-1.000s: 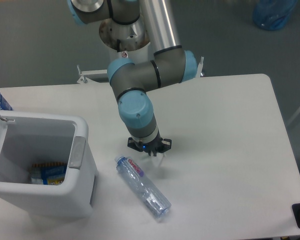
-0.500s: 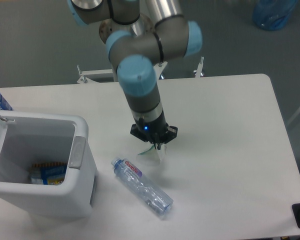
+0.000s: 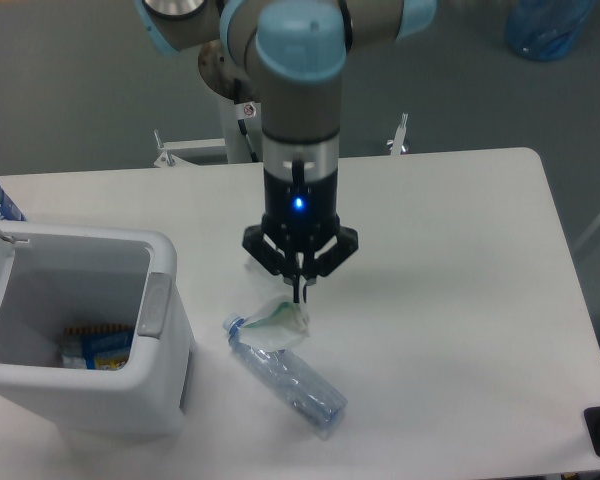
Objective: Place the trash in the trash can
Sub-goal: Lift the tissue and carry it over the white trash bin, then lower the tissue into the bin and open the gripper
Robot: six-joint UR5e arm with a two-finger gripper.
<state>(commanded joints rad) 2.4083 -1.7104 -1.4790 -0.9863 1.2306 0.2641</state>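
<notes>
Camera view, from the left: the trash can (image 3: 158,300) stands open, with some packaging already at the bottom. Right of it, the gripper (image 3: 300,293) has its fingers pinched together on the crumpled wrapper (image 3: 278,319), which hangs over the neck of the bottle (image 3: 290,379) lying on the table (image 3: 460,280). To do this well, keep the pinch firm, carry the wrapper left over the rim, and release only above the opening.
</notes>
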